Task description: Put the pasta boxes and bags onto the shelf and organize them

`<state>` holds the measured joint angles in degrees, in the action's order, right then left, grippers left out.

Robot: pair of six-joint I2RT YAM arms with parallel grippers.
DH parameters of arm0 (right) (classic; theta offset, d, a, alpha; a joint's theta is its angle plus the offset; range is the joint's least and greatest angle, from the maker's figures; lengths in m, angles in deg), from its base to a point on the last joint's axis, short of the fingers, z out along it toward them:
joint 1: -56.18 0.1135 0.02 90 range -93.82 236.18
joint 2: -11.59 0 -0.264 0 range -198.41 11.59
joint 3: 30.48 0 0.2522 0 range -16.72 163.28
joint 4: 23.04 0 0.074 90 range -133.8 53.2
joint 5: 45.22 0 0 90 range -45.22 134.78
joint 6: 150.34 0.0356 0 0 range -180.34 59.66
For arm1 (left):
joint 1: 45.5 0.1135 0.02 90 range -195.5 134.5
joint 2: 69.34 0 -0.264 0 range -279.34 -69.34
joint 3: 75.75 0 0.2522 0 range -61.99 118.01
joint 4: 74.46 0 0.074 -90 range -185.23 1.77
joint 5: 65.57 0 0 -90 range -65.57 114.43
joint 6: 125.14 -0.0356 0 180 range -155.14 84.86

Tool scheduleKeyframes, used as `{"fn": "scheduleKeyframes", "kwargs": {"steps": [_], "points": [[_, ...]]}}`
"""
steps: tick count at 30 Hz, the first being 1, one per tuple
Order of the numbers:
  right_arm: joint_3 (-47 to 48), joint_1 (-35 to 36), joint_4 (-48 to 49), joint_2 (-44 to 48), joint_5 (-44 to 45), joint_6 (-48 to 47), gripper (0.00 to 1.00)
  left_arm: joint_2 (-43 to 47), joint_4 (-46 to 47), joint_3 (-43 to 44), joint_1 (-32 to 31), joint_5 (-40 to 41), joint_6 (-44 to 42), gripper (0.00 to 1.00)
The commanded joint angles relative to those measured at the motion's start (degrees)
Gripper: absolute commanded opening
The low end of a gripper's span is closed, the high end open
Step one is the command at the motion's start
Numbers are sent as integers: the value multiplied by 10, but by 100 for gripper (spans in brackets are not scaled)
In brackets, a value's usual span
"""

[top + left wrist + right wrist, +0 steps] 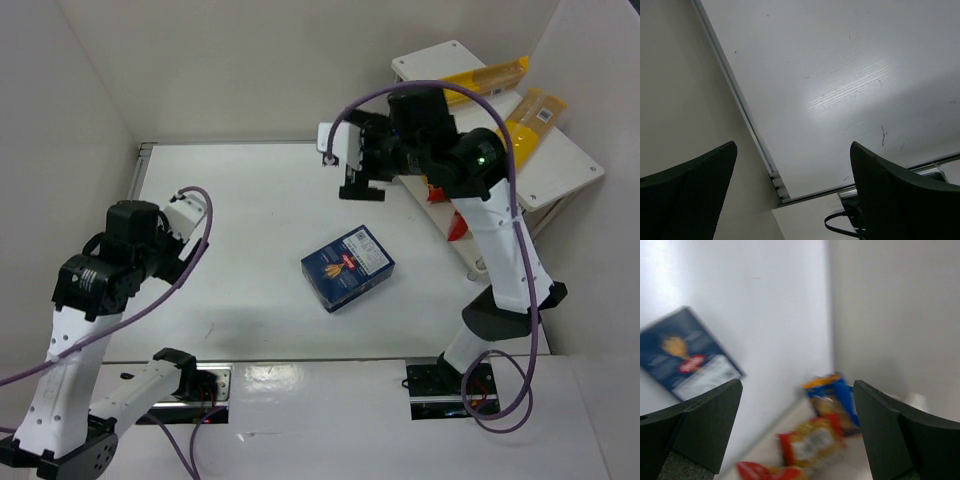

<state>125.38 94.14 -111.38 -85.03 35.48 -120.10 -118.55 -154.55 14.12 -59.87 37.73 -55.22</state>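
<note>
A dark blue pasta box [347, 266] lies flat in the middle of the table; the right wrist view shows it blurred [685, 360] at the left. Two long yellow spaghetti bags [490, 75] [535, 118] lie on top of the white shelf [560, 165] at the back right. Lower down by the shelf lie a blue bag [835, 402], a red-and-yellow bag [812, 442] and a red bag [765, 472]. My right gripper [796, 385] hangs open and empty above them, left of the shelf [362, 185]. My left gripper [793, 145] is open and empty at the far left.
Grey walls enclose the table on the left, back and right. A metal rail [747, 120] runs along the table's left edge beneath my left gripper. The right arm [500, 240] reaches up along the shelf's front side, hiding most of its lower tier.
</note>
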Motion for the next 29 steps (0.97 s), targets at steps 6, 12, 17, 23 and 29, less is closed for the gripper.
{"fn": "scheduleKeyframes", "kwargs": {"steps": [6, 12, 17, 23, 29], "points": [[-377, -2, 1, 64, -229, 114, 100, -52, -2, 26, 4, -35, 48, 99], [-582, -59, 53, 118, -311, 156, 100, -69, 10, 7, 9, -41, 65, 99], [-698, -77, 180, 184, -301, 257, 100, -108, 15, 20, 9, -60, 83, 99], [-772, -125, 221, 269, -242, 292, 100, -189, -21, 62, 9, -79, 95, 99], [-798, -203, 229, 314, -253, 299, 100, -187, 29, 13, 28, -102, 68, 99]]}}
